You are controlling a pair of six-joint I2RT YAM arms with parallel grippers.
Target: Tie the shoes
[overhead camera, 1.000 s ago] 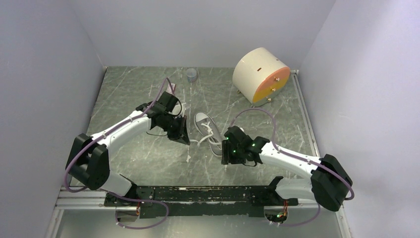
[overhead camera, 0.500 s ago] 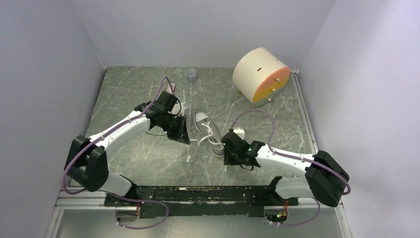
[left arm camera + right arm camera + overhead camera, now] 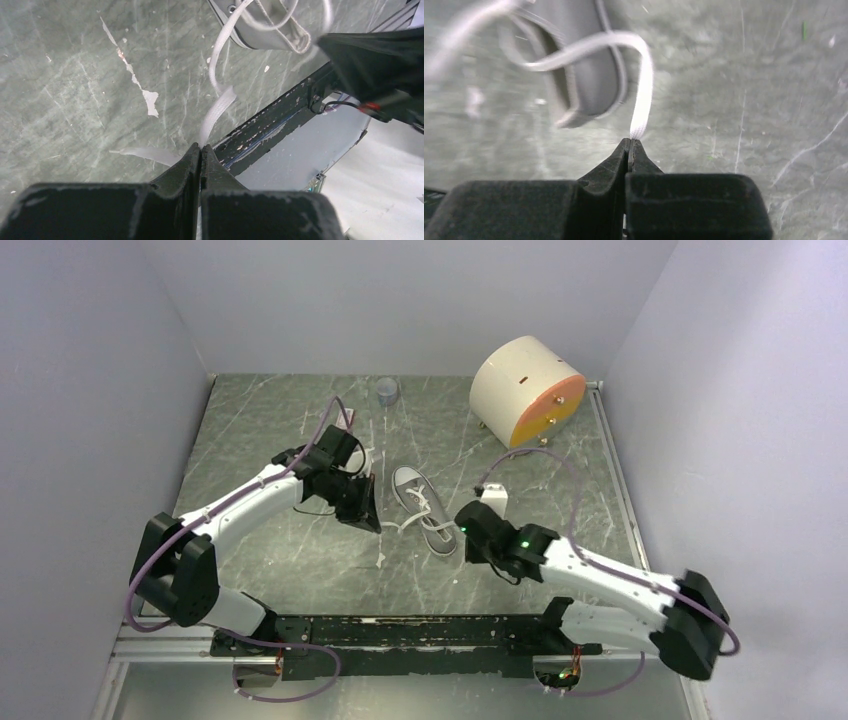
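Observation:
The small grey sneaker (image 3: 420, 508) with a white sole lies mid-table, toe pointing away, its white laces loose. My left gripper (image 3: 371, 522) hovers just left of it, and in the left wrist view this gripper (image 3: 200, 146) is shut on a white lace (image 3: 219, 104) that runs up to the shoe's heel (image 3: 272, 27). At the shoe's near right, my right gripper (image 3: 463, 531) sits beside the heel. The right wrist view shows that gripper (image 3: 630, 141) shut on the tip of the other lace (image 3: 643, 92), which arcs back over the blurred shoe (image 3: 586, 65).
A cream drum with an orange face (image 3: 527, 390) lies at the back right. A small grey cup (image 3: 387, 391) stands at the back centre. The black mounting rail (image 3: 420, 633) runs along the near edge. Walls close in on three sides.
My right gripper has shut on a lace end, and its arm has swung, with the elbow moving right and lower. The left arm has held still, shut on its lace.

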